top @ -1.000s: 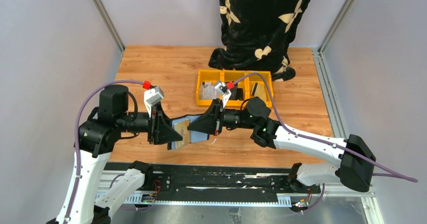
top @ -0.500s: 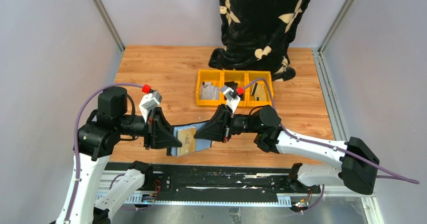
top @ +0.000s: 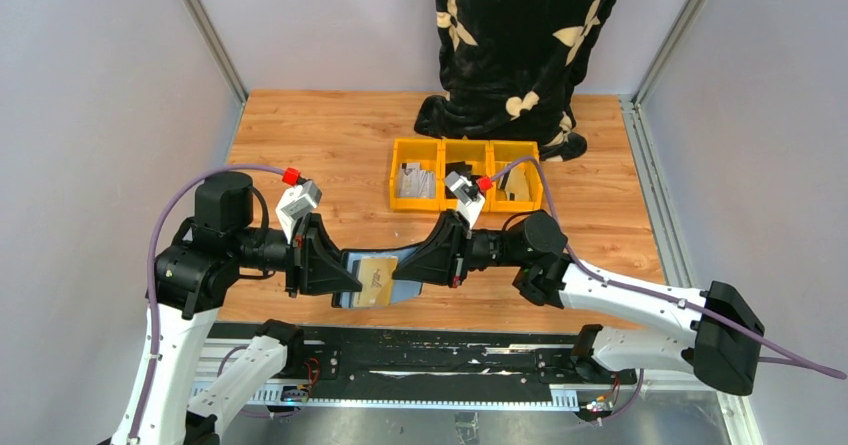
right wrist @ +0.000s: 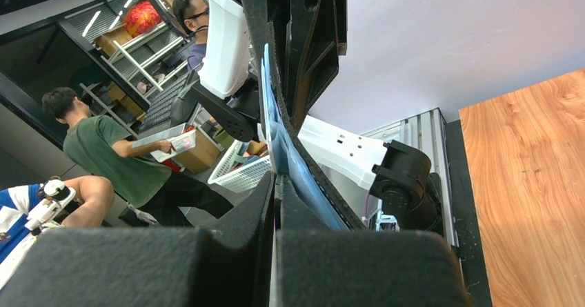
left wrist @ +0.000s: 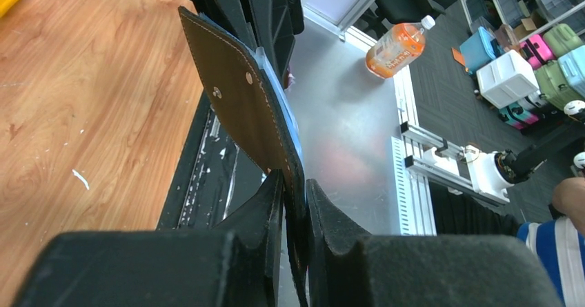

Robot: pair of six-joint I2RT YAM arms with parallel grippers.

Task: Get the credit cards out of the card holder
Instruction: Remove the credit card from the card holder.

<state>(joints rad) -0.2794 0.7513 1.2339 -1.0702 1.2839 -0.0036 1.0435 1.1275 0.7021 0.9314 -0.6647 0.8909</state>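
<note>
The black leather-like folding card holder (top: 372, 279) hangs between both arms, over the near edge of the wooden tabletop (top: 300, 145). The left fingers (left wrist: 265, 205) clamp its stitched flap. The right fingers (right wrist: 255, 203) are pinched tight on its blue inner layer (right wrist: 270, 114). The label on the orange bottle (left wrist: 399, 45) is too small to read.

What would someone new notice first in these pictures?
Both arms meet above the near edge of the table, left claw and right claw each pinching one end of the card holder held up between them. Behind sit yellow bins mid-table, and a black patterned blanket hangs at the far edge.
</note>
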